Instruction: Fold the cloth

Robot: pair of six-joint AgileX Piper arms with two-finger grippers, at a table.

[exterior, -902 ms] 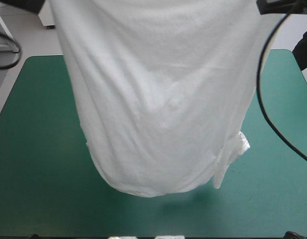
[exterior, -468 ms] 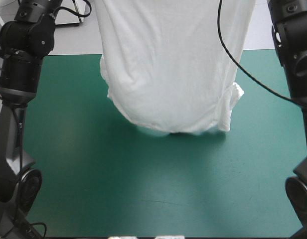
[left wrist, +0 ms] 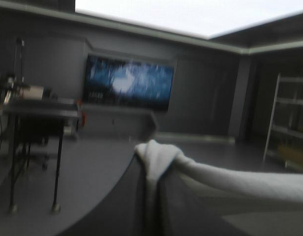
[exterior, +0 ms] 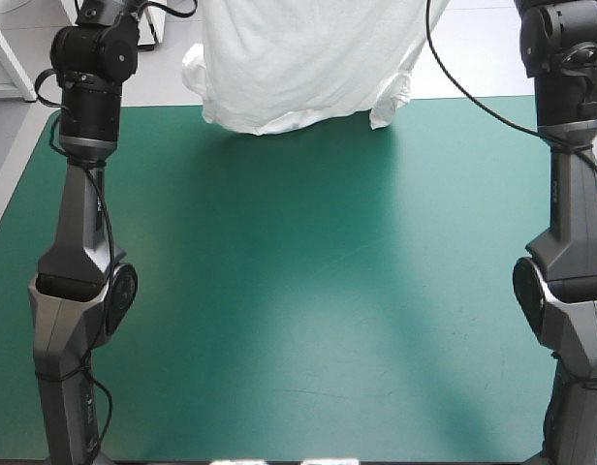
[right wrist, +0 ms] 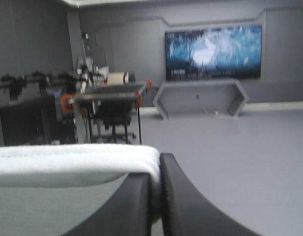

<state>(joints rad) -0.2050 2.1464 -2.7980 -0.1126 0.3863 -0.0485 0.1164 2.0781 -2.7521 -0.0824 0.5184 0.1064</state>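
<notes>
Starting close at the left gripper [left wrist: 151, 164]: clamped on a thin pinch of the T-shirt [exterior: 298, 58]. Same deal at the right gripper [right wrist: 155, 169], squeezed tight on the other end of that edge. Could slip out of either pinch on a quick swing down, given the tiny bite of cloth in each. Could also land bunched or doubled under if dropped straight onto the table [exterior: 279, 320]. Farther out: hanging high over the table's far edge. Long axis straight up and down. Probably held by the hem, shoulders pointing down, judging by the sleeves [exterior: 194, 68] flopping near the low end.
</notes>
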